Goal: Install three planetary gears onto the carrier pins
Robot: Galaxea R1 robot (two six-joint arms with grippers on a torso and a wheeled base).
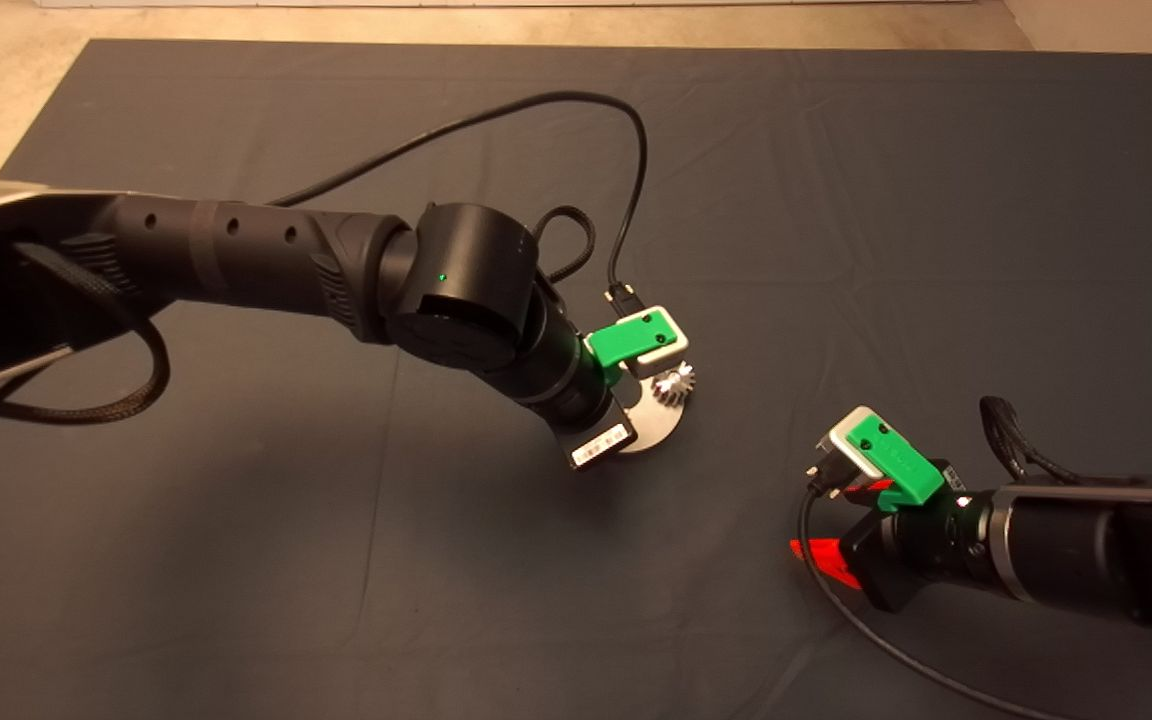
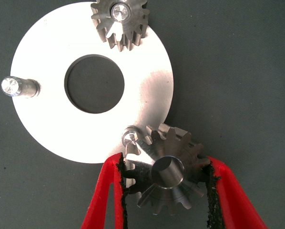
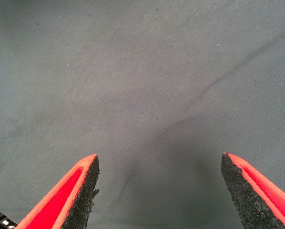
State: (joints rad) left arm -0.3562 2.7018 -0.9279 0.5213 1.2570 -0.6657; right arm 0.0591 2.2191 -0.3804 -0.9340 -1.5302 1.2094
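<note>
Gears are small, hard, slippery metal. My left hand (image 2: 167, 191) squeezes one gear (image 2: 167, 172) by its teeth, beside a pin (image 2: 130, 135) on the disc (image 2: 42, 119). My right hand (image 3: 159, 191) waits open, near right.

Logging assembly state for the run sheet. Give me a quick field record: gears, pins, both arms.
seated gear: one gear on a pin, at the disc rim
held gear: second gear in the left gripper, bore beside a pin, not over it
bare pins: two
third gear: not in view
right gripper: open, over bare mat
</note>
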